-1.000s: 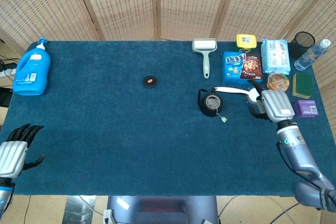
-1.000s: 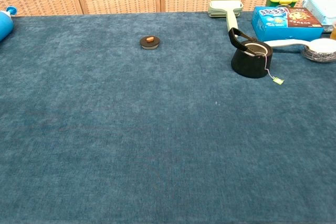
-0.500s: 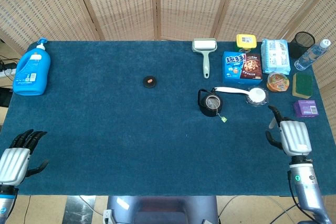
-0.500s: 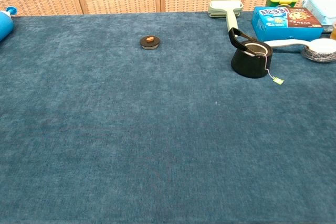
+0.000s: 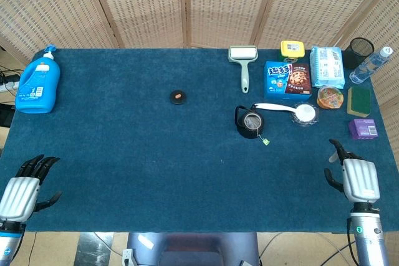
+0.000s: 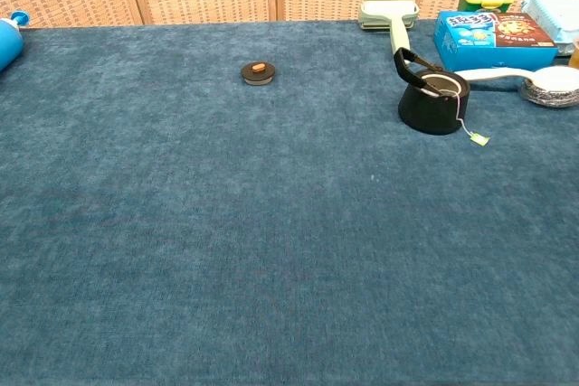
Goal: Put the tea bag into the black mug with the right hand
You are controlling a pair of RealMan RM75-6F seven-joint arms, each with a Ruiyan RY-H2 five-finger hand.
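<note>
The black mug (image 5: 250,123) stands right of centre on the blue tabletop (image 5: 124,154), its handle pointing up-left. The tea bag (image 5: 252,121) lies inside it; the string hangs over the rim and the small green tag (image 5: 266,141) rests on the cloth just beside the mug's near right side. In the chest view the mug (image 6: 433,99) and tag (image 6: 479,139) sit the same way.

The right robot hand (image 5: 356,177) hovers at the near right edge of the tabletop, well apart from the mug, fingers spread and holding nothing. The left robot hand (image 5: 24,186) sits at the near left corner, fingers apart and also empty. Neither shows in the chest view.

Just right of the mug lies a white spoon (image 5: 288,111), its bowl on a clear dish. Behind it stand a cookie box (image 5: 287,79), a lint roller (image 5: 243,61), a yellow box (image 5: 292,48) and a wipes pack (image 5: 326,66). An orange cup (image 5: 330,96), a green sponge (image 5: 358,100) and a purple box (image 5: 362,128) crowd the right edge, with a water bottle (image 5: 371,64) and black holder (image 5: 361,48) at the far corner.

A small black lid (image 5: 178,96) lies near the centre, and a blue detergent bottle (image 5: 38,81) stands at the left edge. The wide near half of the tabletop between the two hands is open cloth.
</note>
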